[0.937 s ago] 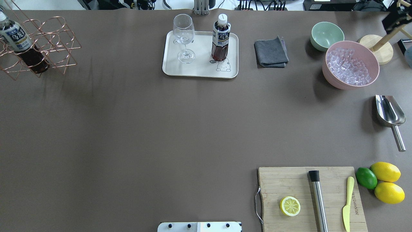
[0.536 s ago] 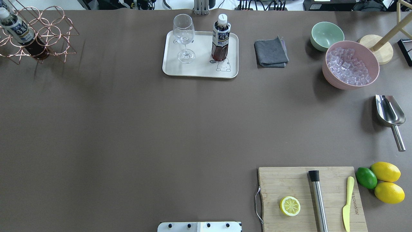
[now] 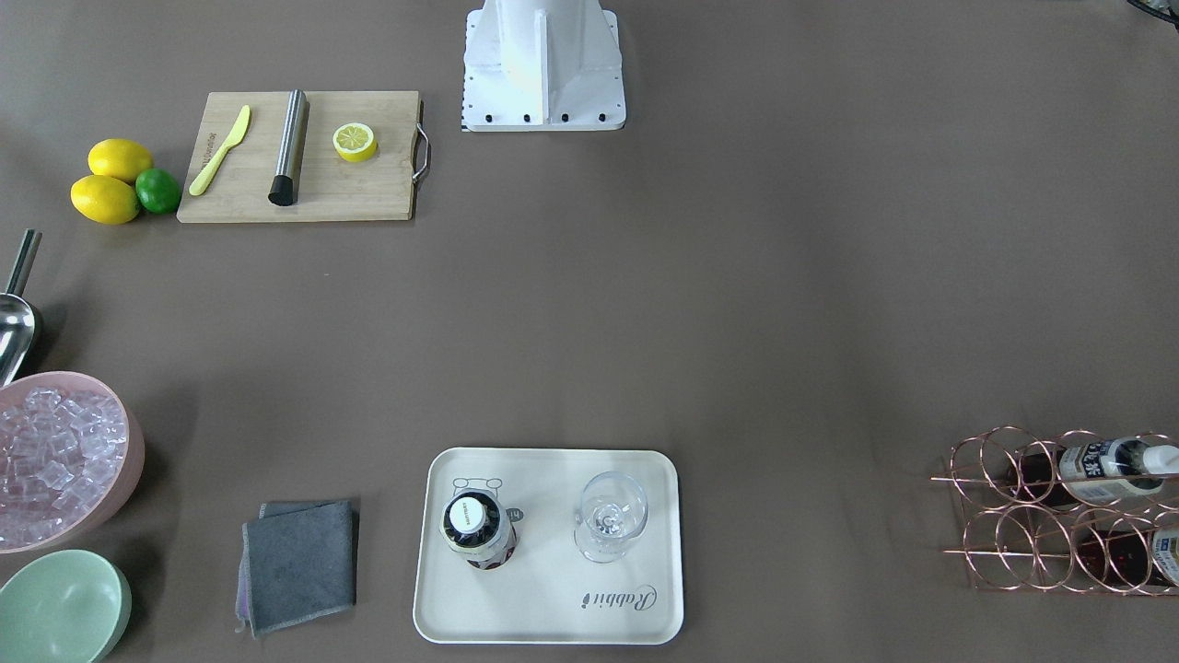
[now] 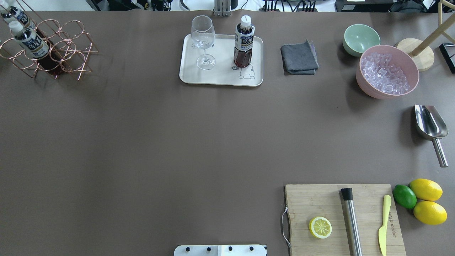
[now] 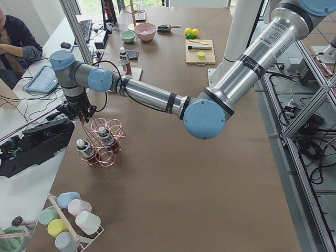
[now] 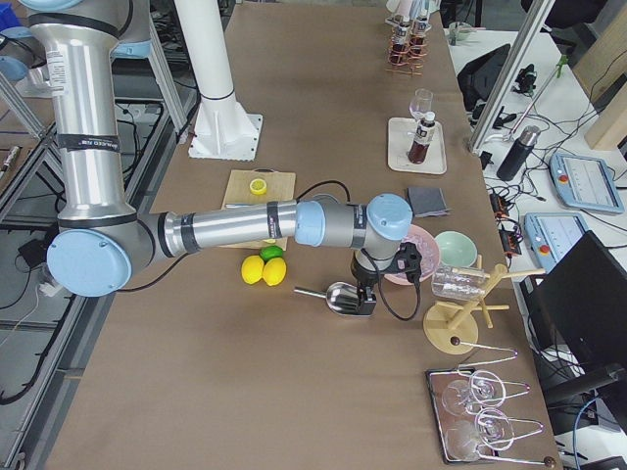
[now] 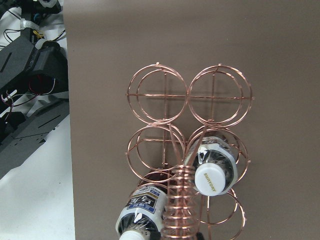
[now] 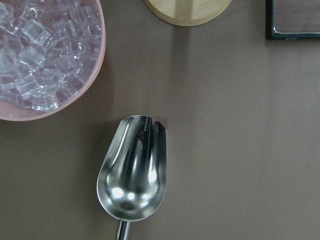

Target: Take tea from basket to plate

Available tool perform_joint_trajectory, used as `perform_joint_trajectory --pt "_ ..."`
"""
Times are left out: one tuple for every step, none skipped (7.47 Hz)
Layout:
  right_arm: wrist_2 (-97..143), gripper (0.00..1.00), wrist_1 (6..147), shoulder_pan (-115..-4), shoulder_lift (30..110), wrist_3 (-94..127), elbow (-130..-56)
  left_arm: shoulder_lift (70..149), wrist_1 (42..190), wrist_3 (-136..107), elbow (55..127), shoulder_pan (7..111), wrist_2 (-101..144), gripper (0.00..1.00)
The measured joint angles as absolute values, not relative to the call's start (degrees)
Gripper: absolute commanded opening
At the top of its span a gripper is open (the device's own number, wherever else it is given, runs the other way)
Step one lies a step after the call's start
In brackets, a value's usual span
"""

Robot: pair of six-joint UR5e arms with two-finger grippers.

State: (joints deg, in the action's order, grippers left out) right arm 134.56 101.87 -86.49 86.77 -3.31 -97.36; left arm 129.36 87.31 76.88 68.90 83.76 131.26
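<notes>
Shifted slightly rightward since a moment ago, the copper-wire basket (image 4: 53,46) stands on the matte brown table (image 4: 177,142), two bottles (image 7: 215,172) in its round rings. On the cream, round-cornered plate (image 4: 222,71) one tea (image 4: 244,46) stands upright. Left hand (image 5: 84,111) grips the coiled handle (image 7: 181,200), right hand (image 6: 364,294) over a shiny steel scoop (image 8: 134,175).

The brown matte table (image 4: 177,142), viewed from above. Far edge, left to right: rose-gold copper wire bottle rack (image 4: 67,53), cream rectangular tray (image 4: 220,76), folded grey cloth (image 4: 299,57), mint-green bowl (image 4: 359,38), pink bowl of ice cubes (image 4: 366,87) just beside it, round wooden stand base (image 4: 423,58). Right edge: steel scoop (image 4: 429,124). Near right: bamboo cutting board (image 4: 312,202), with two yellow lemons (image 4: 425,189) (image 4: 429,212) and a green lime (image 4: 404,196) just beside it. Near centre: white robot base plate (image 4: 220,250).
</notes>
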Motion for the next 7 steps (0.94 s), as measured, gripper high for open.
perform_joint_trajectory --pt "134.94 1.00 98.51 -86.33 86.88 -3.17 -94.32 129.36 87.72 76.96 68.61 83.57 131.23 0.00" --pt "135.19 1.00 95.25 -86.25 87.01 -3.19 -92.07 129.36 87.75 76.94 68.52 83.57 131.18 0.00" --pt "135.23 1.00 93.71 -86.11 87.24 -3.23 -91.20 129.33 87.65 76.83 68.62 83.66 131.15 0.00" --pt "135.08 1.00 93.06 -86.07 87.48 -3.33 -91.04 129.25 87.53 76.63 68.83 83.86 131.14 0.00" --pt "134.89 1.00 92.83 -86.06 87.92 -3.38 -91.01 129.16 87.47 76.53 69.16 84.00 131.18 0.00" --pt "134.82 1.00 92.80 -86.04 88.22 -3.29 -90.74 129.00 87.37 76.49 69.46 84.06 131.25 0.00" --pt "134.63 1.00 92.76 -85.97 88.44 -3.21 -90.56 128.90 87.31 76.47 69.70 84.09 131.28 0.40"
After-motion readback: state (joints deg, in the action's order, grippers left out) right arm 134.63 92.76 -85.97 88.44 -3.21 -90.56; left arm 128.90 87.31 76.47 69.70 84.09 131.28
